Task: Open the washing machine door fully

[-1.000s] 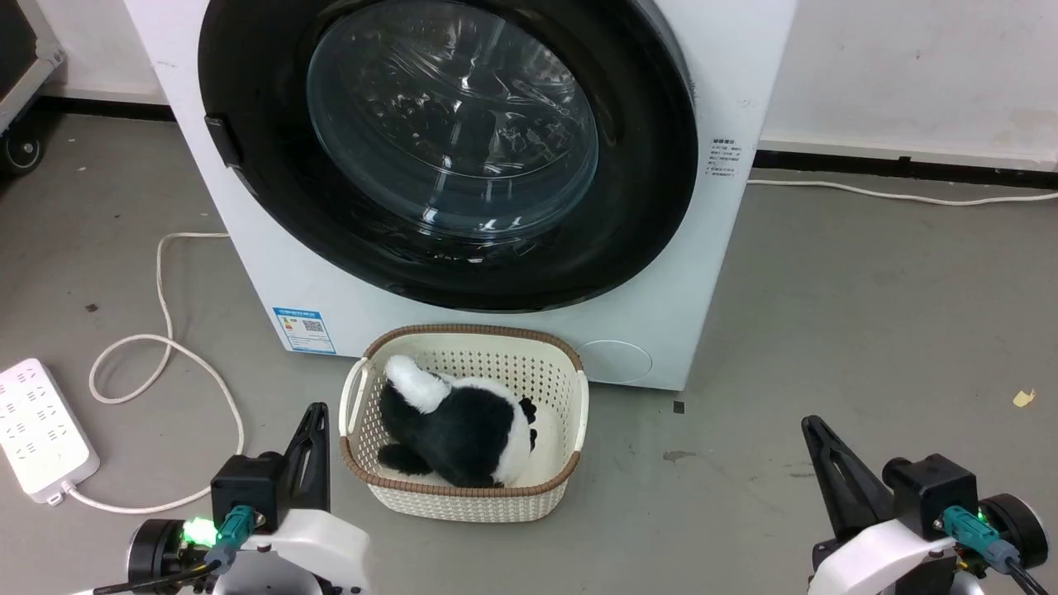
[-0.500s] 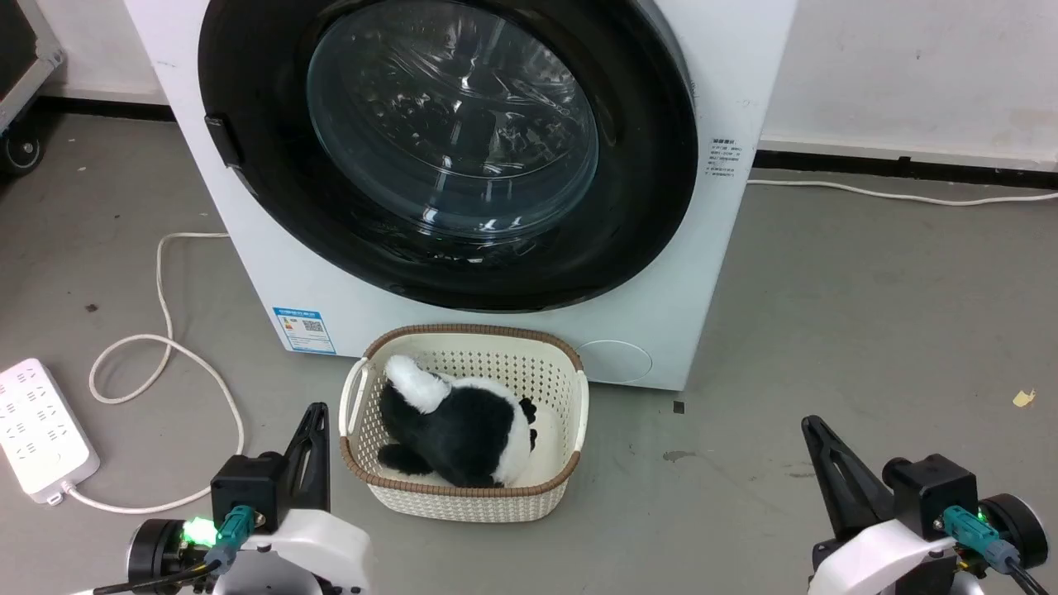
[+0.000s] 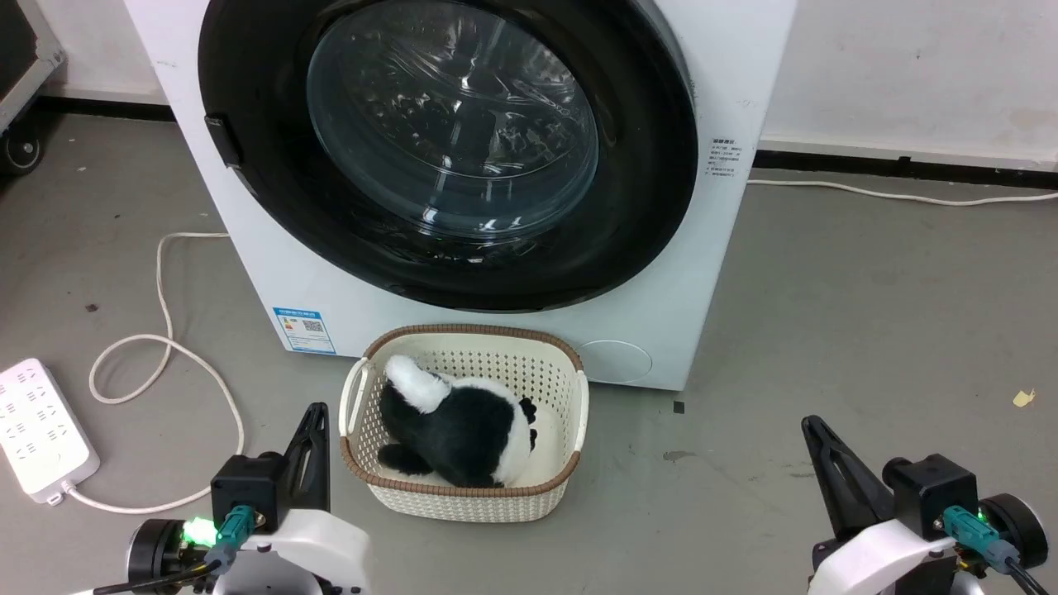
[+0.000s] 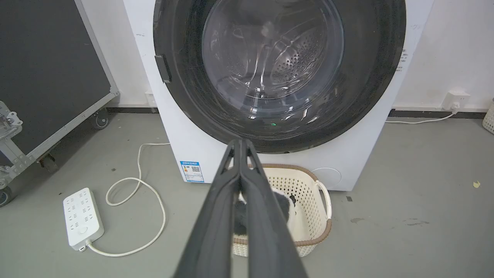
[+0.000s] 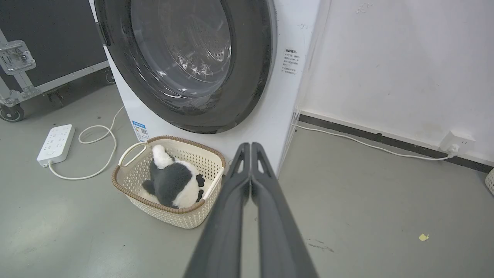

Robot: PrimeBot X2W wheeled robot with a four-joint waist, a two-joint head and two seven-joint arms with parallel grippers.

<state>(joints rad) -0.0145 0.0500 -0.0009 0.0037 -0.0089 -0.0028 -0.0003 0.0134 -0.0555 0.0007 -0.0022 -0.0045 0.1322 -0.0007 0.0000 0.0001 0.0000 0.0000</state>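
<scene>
The white washing machine (image 3: 347, 289) stands ahead on the floor. Its round door (image 3: 653, 182), glossy black rim around bulging clear glass, lies flat against the front, with a small dark handle (image 3: 223, 140) on the rim's left side. The steel drum shows through the glass (image 4: 270, 58). My left gripper (image 3: 316, 411) rests low at the lower left, shut and empty, fingers together (image 4: 240, 143). At the lower right my right gripper (image 3: 810, 423) is also shut with nothing held, its tips closed (image 5: 251, 144). Both are well short of the door (image 5: 254, 58).
A cream basket (image 3: 570, 430) holding a black-and-white plush toy (image 3: 463, 434) sits on the floor right in front of the machine. A white power strip (image 3: 37, 430) and looped cable (image 3: 165, 347) lie at left. A black wheeled case (image 4: 46, 77) stands far left.
</scene>
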